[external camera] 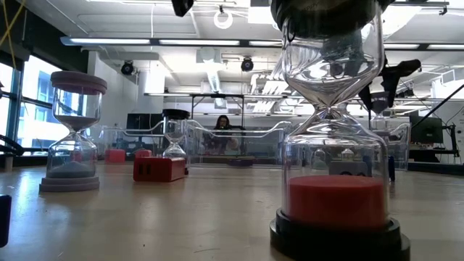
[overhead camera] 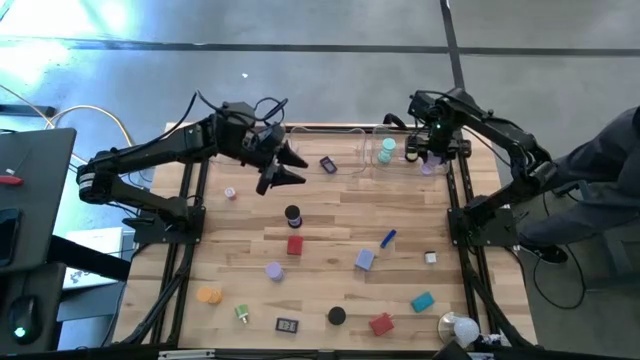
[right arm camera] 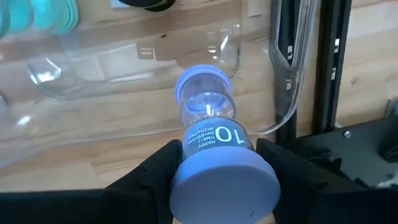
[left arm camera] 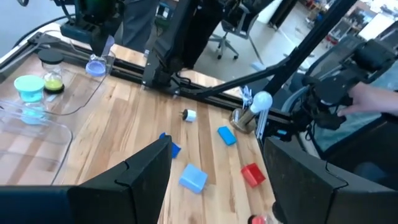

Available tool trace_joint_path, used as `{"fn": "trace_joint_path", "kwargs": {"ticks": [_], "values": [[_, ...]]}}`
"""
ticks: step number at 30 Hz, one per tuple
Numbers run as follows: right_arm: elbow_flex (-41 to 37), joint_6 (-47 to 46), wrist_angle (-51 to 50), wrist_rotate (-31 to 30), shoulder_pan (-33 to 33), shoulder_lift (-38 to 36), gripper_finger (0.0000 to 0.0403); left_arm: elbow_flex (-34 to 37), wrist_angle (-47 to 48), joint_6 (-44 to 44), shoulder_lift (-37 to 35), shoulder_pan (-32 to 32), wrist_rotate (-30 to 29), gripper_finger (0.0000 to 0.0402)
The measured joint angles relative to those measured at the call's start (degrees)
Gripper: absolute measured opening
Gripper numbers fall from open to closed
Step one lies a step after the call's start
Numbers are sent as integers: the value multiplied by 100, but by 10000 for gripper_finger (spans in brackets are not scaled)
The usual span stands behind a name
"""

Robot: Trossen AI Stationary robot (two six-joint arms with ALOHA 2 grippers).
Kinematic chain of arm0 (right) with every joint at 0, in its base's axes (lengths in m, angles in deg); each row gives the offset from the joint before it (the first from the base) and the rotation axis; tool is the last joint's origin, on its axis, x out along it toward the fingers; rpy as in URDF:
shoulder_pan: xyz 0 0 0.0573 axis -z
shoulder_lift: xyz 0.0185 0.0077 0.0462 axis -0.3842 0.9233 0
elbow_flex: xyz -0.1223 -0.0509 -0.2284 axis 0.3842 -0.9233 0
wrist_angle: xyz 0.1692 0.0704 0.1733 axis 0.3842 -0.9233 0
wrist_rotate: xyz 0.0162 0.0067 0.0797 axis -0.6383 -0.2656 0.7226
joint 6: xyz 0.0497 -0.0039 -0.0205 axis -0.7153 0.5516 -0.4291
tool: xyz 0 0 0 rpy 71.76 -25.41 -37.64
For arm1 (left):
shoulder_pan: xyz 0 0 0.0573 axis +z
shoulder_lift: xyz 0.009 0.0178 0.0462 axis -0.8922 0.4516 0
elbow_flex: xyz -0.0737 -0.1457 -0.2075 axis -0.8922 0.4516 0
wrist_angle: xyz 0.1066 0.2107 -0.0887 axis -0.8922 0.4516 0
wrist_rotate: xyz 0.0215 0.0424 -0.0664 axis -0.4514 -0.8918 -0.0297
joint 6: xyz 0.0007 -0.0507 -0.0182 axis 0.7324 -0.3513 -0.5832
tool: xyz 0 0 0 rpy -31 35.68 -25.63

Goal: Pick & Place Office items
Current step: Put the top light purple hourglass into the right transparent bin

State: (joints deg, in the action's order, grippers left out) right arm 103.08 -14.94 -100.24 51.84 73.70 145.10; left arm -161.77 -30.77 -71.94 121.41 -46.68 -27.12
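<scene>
Lavender sand timer (right arm camera: 214,146) gripped in right tool (right arm camera: 217,165), over clear tray (right arm camera: 124,74)

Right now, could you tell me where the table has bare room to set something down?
Bare wood lies between the pink timer at the left edge and the black-capped timer, and right of the blue stick toward the frame. The near strip is crowded: orange cap, dark clip, black cap, red block, teal block.

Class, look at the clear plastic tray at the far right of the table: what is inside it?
A teal sand timer stands inside the clear tray. The right gripper holds a lavender timer over the tray; the tray floor under the teal timer is hidden.
</scene>
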Motion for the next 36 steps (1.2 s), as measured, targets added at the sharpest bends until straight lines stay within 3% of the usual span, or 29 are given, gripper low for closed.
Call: {"fn": "trace_joint_path", "kwargs": {"ticks": [10,22,36], "values": [[-319,-376,872,424,-201,50,180,0,320,156,0,-2,8,249],[-1300,-288,1936,537,-234,179,180,-2,383,158,0,-2,6,249],[-1547,-157,2062,465,-79,168,181,-2,392,158,0,-2,4,249]]}}
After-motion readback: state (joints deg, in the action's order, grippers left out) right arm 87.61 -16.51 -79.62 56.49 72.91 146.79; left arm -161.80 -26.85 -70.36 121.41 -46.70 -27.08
